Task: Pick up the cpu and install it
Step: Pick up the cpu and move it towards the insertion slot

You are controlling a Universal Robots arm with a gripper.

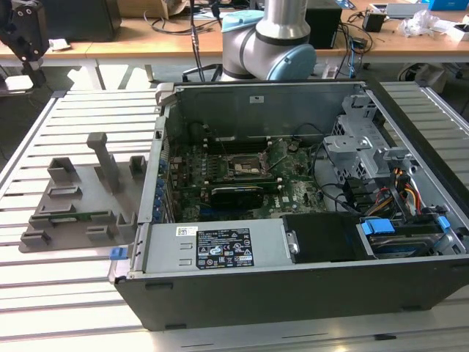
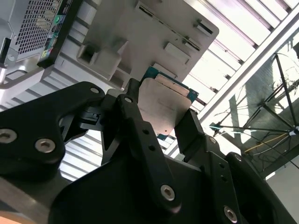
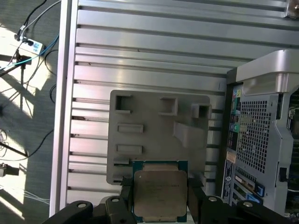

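Observation:
The cpu (image 3: pixel 159 196) is a flat square chip with a silvery-grey top plate and a thin green rim. My gripper (image 3: pixel 160 199) is shut on it, with one black finger pressing each of two opposite edges. In the second wrist view the cpu (image 2: pixel 164 105) hangs between the fingers (image 2: pixel 189 133) above the grey parts fixture (image 2: pixel 140 32). In the exterior view the arm's black wrist end (image 1: pixel 22 33) is high at the far left, well away from the open computer case (image 1: pixel 293 249). The dark square socket (image 1: pixel 245 167) sits on the motherboard inside the case.
The grey parts fixture (image 1: pixel 80 198) lies on the slatted aluminium table (image 1: pixel 44 293) to the exterior view's left of the case. Cables and drive cages (image 1: pixel 366 147) crowd the case's right side. A power supply (image 1: pixel 220 249) sits along its front wall.

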